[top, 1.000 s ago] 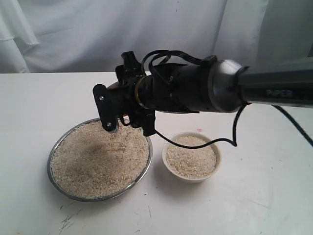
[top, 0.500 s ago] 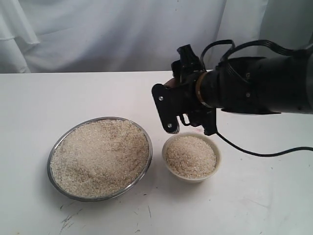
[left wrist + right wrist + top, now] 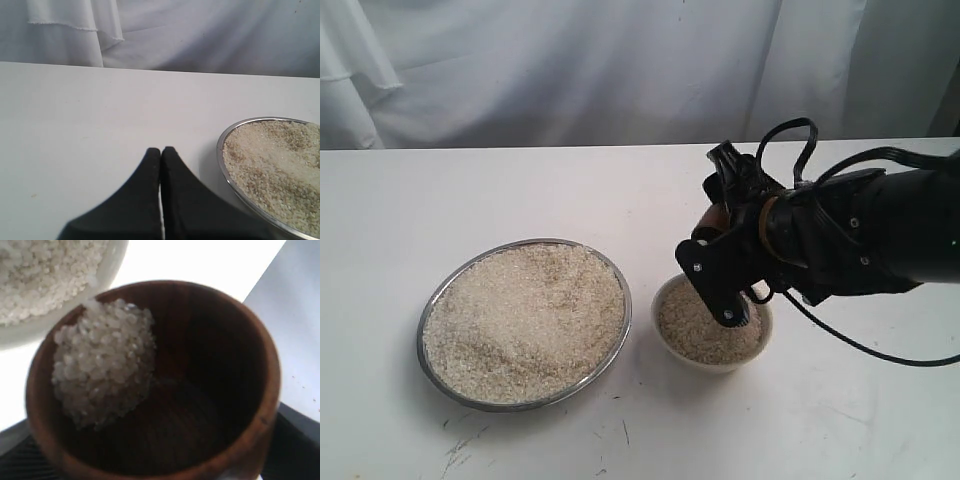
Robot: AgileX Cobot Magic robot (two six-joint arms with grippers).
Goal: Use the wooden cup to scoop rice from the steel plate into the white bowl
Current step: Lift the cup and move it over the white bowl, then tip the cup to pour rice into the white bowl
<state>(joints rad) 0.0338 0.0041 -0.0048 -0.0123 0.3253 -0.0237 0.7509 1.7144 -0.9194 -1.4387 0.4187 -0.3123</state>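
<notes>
My right gripper [image 3: 730, 290] is shut on the wooden cup [image 3: 716, 217] and holds it tilted just over the white bowl [image 3: 712, 366]. In the right wrist view the cup [image 3: 235, 390] fills the frame. A clump of rice [image 3: 102, 367] lies against its lower side, close to the bowl's rim [image 3: 107, 270]. The bowl holds a bed of rice [image 3: 692, 328]. The steel plate [image 3: 424, 332] lies left of the bowl, heaped with rice [image 3: 525, 320]. My left gripper [image 3: 161, 152] is shut and empty above the table, beside the plate's rim [image 3: 224, 162].
White cloth [image 3: 570, 70] hangs behind the white table [image 3: 820, 420]. A black cable [image 3: 860, 350] loops from the right arm down toward the table just right of the bowl.
The right arm has carried the cup from above the steel plate rightward to the white bowl, then lowered and tilted it over the bowl. The left gripper shows no earlier frame.
</notes>
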